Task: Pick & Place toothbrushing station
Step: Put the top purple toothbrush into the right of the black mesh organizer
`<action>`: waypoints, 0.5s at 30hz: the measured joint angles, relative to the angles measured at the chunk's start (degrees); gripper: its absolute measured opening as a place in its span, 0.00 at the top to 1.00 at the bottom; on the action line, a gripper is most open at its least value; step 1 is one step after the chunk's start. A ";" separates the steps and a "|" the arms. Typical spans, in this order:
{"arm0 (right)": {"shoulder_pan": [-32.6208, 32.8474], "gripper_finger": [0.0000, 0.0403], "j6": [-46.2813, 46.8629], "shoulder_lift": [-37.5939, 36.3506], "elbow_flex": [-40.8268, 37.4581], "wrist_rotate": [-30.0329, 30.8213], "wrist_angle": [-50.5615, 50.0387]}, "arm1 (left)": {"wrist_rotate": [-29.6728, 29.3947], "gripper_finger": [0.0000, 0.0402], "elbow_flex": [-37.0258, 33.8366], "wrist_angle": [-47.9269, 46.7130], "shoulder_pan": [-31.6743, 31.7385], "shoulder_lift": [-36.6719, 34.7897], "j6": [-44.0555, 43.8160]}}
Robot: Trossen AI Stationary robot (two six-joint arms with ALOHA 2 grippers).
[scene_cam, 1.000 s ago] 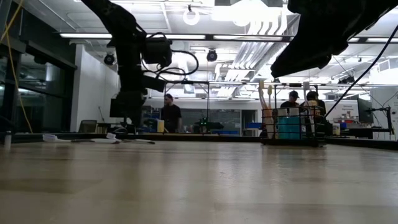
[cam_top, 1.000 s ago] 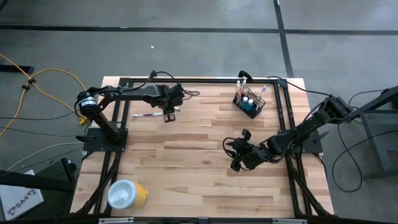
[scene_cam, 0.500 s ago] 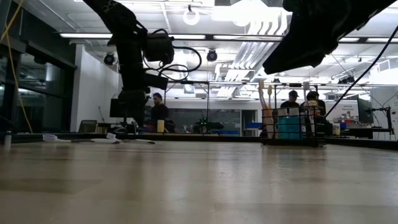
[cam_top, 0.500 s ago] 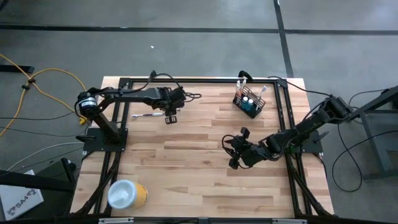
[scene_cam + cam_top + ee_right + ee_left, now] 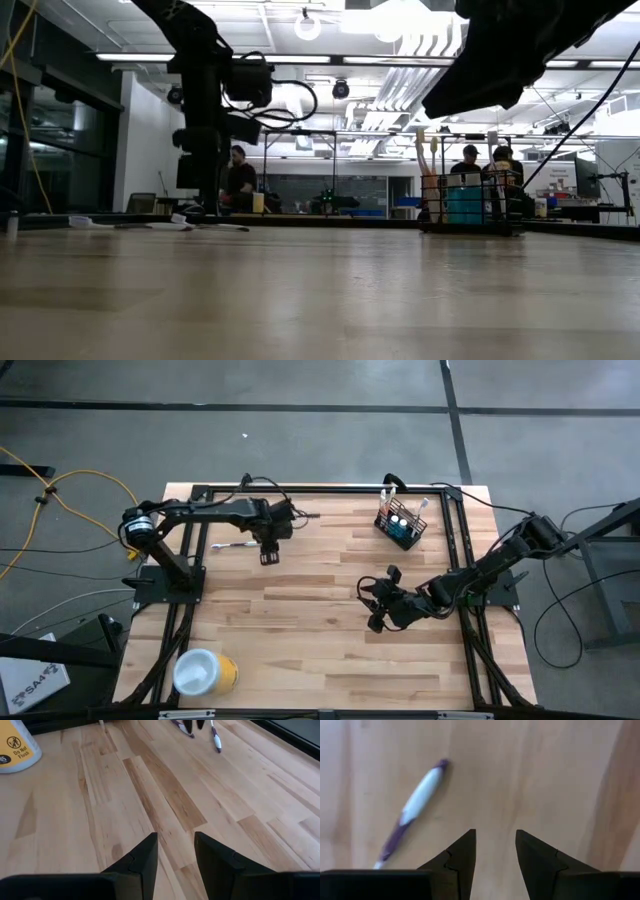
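Cylinder (image 5: 205,672): we see it yellow with a white top, standing at the table's (image 5: 300,650) near left corner.
Toothbrush (image 5: 236,545): we find it flat on the wood at the far left, purple and white, just beside the left gripper.
Left gripper (image 5: 268,556): we see it pointing down over the table, fingers (image 5: 462,855) apart and empty.
Right gripper (image 5: 375,603): we see it low over the middle right, fingers apart, holding nothing.
Holder (image 5: 400,525): we place it upright at the far right, brushes and blue tubes inside.
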 joint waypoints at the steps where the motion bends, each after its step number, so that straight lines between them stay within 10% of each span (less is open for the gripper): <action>1: 0.07 0.70 0.00 0.00 0.00 0.01 0.02 | -0.03 0.67 0.09 -0.41 0.91 -0.49 0.90; 15: 0.07 0.70 0.04 0.00 0.00 0.14 1.50 | 4.40 0.67 0.23 -1.37 12.17 -5.77 13.46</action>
